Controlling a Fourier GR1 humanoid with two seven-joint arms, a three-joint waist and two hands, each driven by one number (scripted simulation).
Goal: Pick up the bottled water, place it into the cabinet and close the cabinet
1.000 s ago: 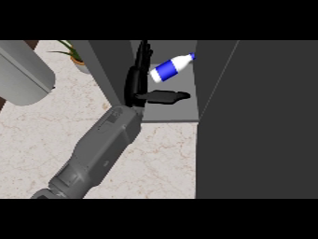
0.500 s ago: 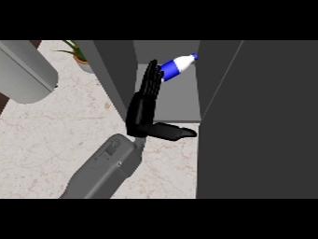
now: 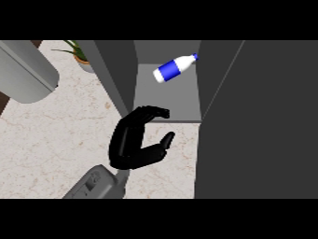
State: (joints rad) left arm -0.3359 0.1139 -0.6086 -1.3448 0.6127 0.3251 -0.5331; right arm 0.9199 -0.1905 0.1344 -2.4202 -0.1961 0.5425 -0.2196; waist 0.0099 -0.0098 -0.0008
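One hand (image 3: 132, 148) in view, black, on a grey forearm (image 3: 96, 184) entering from the lower edge, left of centre. Can't tell which side it belongs to. Palm runs upward, fingers (image 3: 152, 112) bent over at the top toward the right, thumb (image 3: 165, 140) sticking out to the right and up. Holds nothing. Other hand not visible.

bottled water (image 3: 172, 68): white bottle, blue label, blue cap | pose: lying tilted, cap toward upper right | place: inside the cabinet (image 3: 168, 100), on its grey shelf | cabinet: open
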